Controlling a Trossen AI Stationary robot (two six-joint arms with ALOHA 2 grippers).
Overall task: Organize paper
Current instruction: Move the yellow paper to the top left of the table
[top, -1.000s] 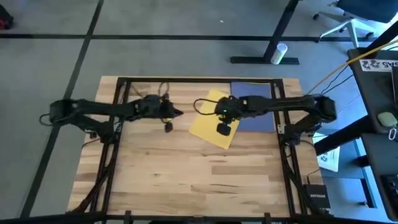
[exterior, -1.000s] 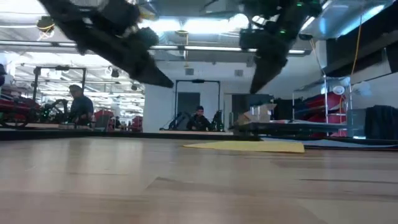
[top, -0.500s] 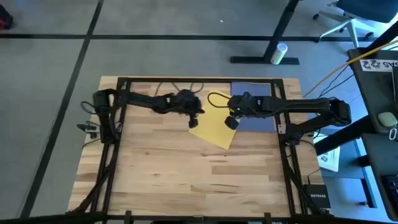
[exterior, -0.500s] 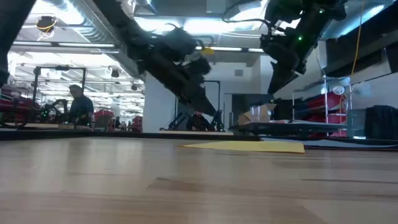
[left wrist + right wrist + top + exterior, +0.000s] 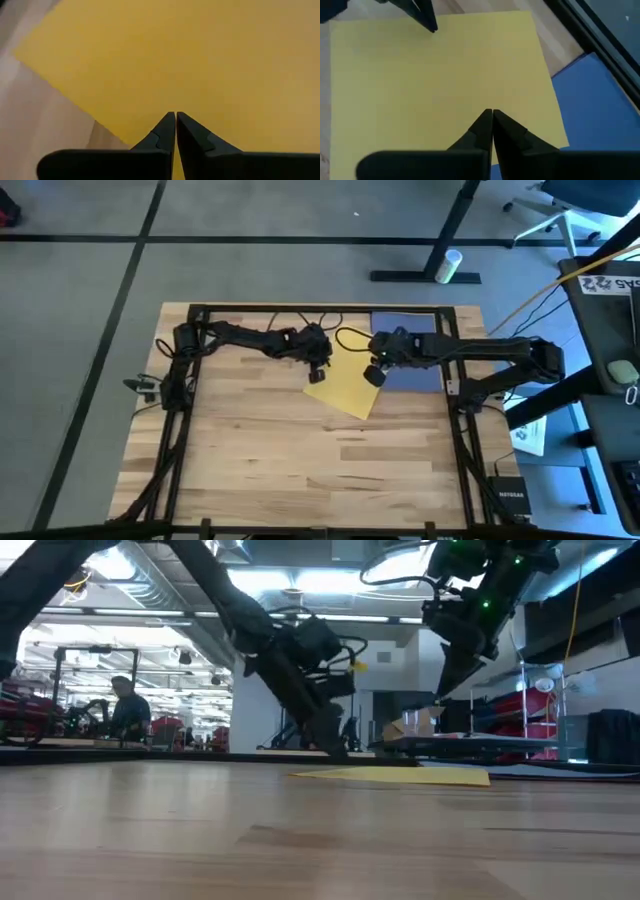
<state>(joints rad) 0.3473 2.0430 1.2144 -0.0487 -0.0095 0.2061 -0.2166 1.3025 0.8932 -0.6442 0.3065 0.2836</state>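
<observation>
A yellow sheet of paper (image 5: 345, 388) lies flat and askew on the wooden table. Its right part overlaps a blue sheet (image 5: 412, 378) that lies at the far right. My left gripper (image 5: 320, 370) is shut, and its tips are just above the yellow sheet near its left edge (image 5: 432, 27). My right gripper (image 5: 375, 373) is also shut. In the low view it hangs well above the yellow sheet (image 5: 445, 690) and touches nothing. My left gripper holds its shut fingertips (image 5: 335, 747) just above the yellow sheet's top face (image 5: 175, 106), close to the sheet's left edge. The fingers slant down from the table's left. The sheet lies flat on the table under them.
A black frame (image 5: 300, 308) runs round the table's far and side edges, with cables (image 5: 262, 320) at the far edge. The table's near half is bare wood (image 5: 300, 460). Beyond the table, people sit in the room (image 5: 125, 705).
My left gripper has swung from the table's left toward the right and come down to just above the yellow sheet's left edge. My right gripper has drawn back a little toward the table's far right, above the sheet. The sheets have stayed in place.
</observation>
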